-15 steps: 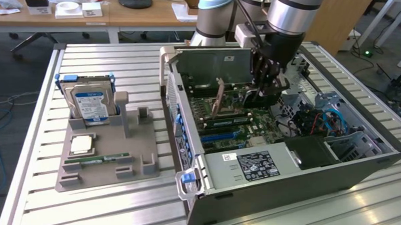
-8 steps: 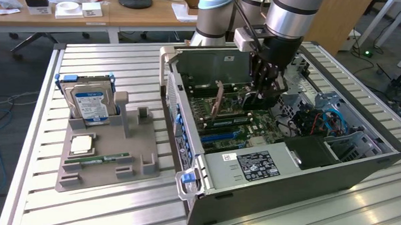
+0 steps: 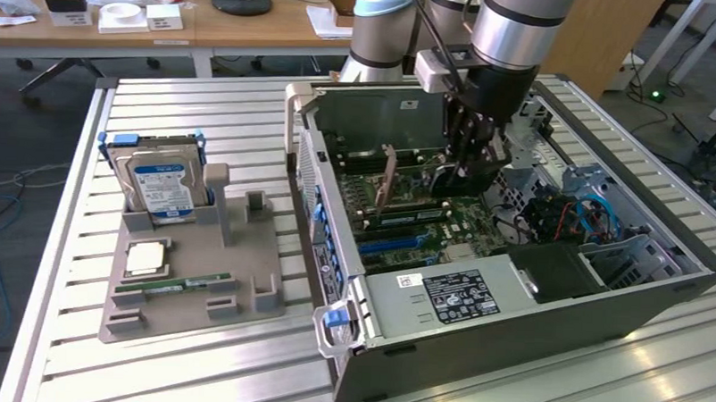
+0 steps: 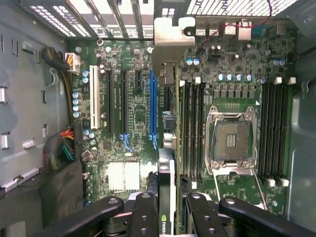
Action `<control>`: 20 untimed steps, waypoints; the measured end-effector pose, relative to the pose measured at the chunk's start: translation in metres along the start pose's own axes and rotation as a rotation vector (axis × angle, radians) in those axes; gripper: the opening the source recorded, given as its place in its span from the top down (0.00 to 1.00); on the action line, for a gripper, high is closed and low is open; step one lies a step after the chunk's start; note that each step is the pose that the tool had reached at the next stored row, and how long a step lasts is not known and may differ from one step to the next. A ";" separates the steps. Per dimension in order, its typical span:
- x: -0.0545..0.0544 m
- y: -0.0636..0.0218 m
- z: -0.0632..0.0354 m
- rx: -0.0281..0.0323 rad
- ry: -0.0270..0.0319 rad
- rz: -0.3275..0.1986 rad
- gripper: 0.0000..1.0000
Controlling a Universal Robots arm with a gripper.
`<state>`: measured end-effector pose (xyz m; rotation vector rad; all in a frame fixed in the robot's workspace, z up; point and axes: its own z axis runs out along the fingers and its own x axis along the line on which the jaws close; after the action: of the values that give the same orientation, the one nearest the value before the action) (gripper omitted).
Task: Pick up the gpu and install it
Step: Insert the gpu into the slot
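The desk (image 3: 219, 98) is ribbed silvery aluminium with a soft sheen. The open dark grey computer case (image 3: 508, 349) is matt painted sheet metal. The gpu (image 4: 167, 168), a thin dark circuit card, carries a satin silvery-beige metal bracket (image 4: 170, 44). The black hand (image 4: 170, 200) looks matt. The grey parts holder (image 3: 188, 293) is matt plastic, and the silver metal hard drive (image 3: 162, 190) bears a glossy label.

One gpu (image 4: 167, 180), one open computer case (image 3: 544, 342), one grey holder (image 3: 259, 298), one labelled hard drive (image 3: 162, 191), one green memory stick (image 3: 172, 287).
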<state>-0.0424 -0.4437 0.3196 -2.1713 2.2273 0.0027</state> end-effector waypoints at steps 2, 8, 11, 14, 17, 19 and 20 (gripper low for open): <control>0.000 0.0035 0.0000 0.0000 0.0009 0.000 0.73; 0.003 0.0037 -0.0001 0.0001 0.0019 0.000 0.73; 0.006 0.0037 -0.0001 0.0000 0.0018 0.000 0.73; 0.007 0.0045 0.0004 0.0001 0.0017 0.000 0.73; 0.007 0.0058 0.0029 0.0000 0.0019 0.000 0.73; 0.007 0.0066 0.0050 0.0000 0.0019 0.000 0.73; 0.007 0.0070 0.0060 0.0001 0.0018 0.000 0.73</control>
<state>-0.0495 -0.4502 0.3133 -2.1721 2.2283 0.0006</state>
